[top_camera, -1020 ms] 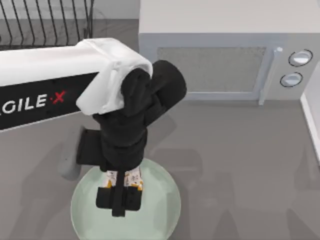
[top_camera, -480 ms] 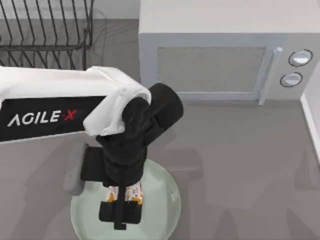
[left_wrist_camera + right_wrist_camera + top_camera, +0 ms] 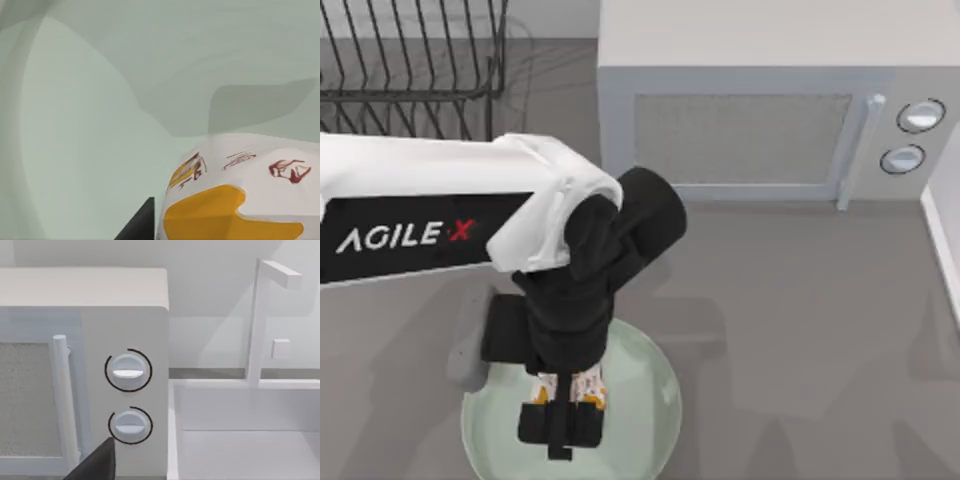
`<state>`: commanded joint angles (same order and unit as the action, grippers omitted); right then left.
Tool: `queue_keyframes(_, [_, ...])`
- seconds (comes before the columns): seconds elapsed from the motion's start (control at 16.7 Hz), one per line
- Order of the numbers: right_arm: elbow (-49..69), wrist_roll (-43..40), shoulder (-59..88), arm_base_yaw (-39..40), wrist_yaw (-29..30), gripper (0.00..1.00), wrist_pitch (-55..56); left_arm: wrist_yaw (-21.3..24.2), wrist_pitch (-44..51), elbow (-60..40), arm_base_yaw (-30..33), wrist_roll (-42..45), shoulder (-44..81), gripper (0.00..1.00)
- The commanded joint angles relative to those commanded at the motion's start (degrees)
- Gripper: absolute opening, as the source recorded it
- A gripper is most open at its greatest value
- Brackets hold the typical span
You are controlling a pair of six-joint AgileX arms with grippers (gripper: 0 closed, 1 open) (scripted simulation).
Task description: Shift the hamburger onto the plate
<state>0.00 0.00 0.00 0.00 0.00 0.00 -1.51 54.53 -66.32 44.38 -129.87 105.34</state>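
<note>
Item: left tool (image 3: 560, 425), at the end of the AgileX arm reaching in from the top view's left, poised over the plate (image 3: 640, 400) at the near edge of the grey counter (image 3: 800, 340). State of tool: fingers narrowed onto the hamburger (image 3: 570, 385), which shows between them as a white wrapped lump with orange and yellow patches. Item: hamburger, located above the plate's inner field, well inside the rim; the left wrist view shows its wrapping (image 3: 240, 190) close against the pale green plate surface (image 3: 90, 130), though whether it is touching the plate or just off it cannot be told. Item: right tool (image 3: 95, 465), parked, a dark edge of it showing in its own wrist view facing the microwave (image 3: 760, 110); width of its fingers cannot be told. Other fixtures: wire rack (image 3: 410, 60) at the far left of the counter, well apart from the work. Step in hand, by judgement: placement, the carry appearing complete and the release not yet made. Next move calls for: settling the hamburger fully onto the plate, parting the fingers, then lifting straight up so the wrapping is not dragged toward the rim.
</note>
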Motion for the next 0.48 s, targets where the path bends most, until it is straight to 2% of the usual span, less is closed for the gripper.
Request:
queue_keyframes(0.42, [0.0,0.0,0.0,0.0,0.0,1.0,0.0,0.0,0.0,0.0,0.0,0.0,0.0,0.98])
queue_keyframes(0.48, [0.0,0.0,0.0,0.0,0.0,1.0,0.0,0.0,0.0,0.0,0.0,0.0,0.0,1.0])
